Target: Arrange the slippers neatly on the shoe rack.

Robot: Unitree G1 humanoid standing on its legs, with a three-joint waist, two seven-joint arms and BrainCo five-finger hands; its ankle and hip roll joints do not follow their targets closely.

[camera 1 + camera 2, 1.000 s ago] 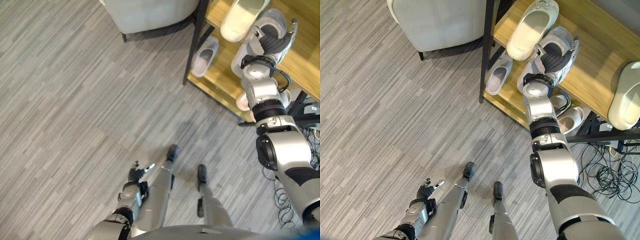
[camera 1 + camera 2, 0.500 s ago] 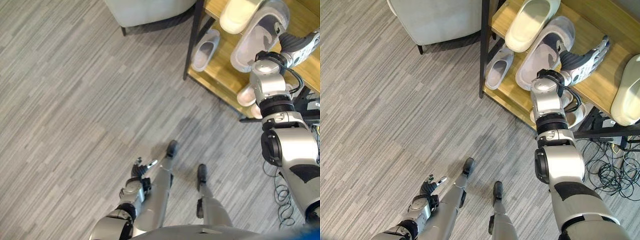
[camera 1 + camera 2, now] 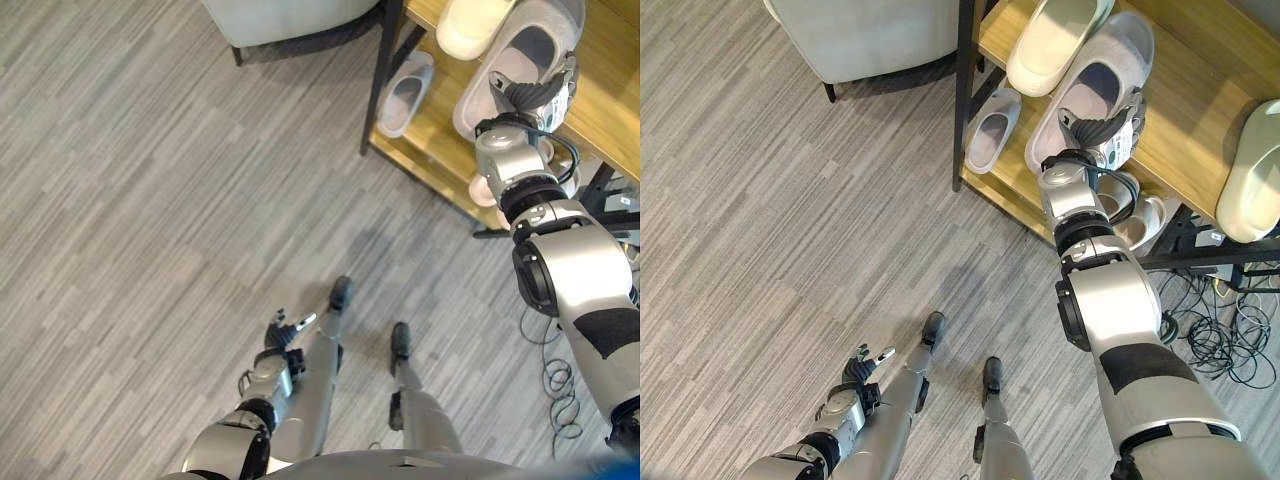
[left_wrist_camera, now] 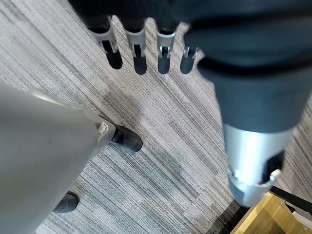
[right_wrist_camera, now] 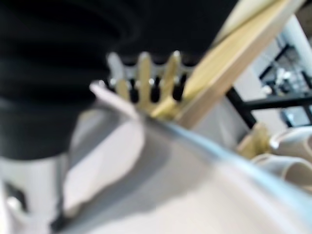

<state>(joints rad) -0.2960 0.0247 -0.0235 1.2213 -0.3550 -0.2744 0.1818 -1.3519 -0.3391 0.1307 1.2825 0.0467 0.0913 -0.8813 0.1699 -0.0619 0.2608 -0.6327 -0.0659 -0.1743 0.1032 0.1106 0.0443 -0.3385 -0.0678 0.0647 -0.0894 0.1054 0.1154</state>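
Observation:
A large grey slipper [image 3: 1095,85] lies slantwise on the top shelf of the wooden shoe rack [image 3: 1185,150], next to a cream slipper [image 3: 1050,45]. My right hand [image 3: 1098,132] rests at the grey slipper's heel end, and its straight fingers [image 5: 144,73] reach over the rim of the grey slipper [image 5: 170,185]; it is open. A second cream slipper [image 3: 1255,170] lies at the shelf's right end. On the lower shelf are a small grey slipper [image 3: 992,140] and pale pink slippers [image 3: 1137,215]. My left hand [image 3: 855,370] hangs open low over the floor.
The rack's black metal post [image 3: 962,100] stands at its left corner. A light grey armchair [image 3: 870,35] sits just left of the rack. Loose cables [image 3: 1220,340] lie on the floor at the right. Grey plank flooring spreads out to the left.
My right hand left the grey slipper, swung out to its right, and has now come back against its heel end. The left hand has barely moved. The camera shifted slightly.

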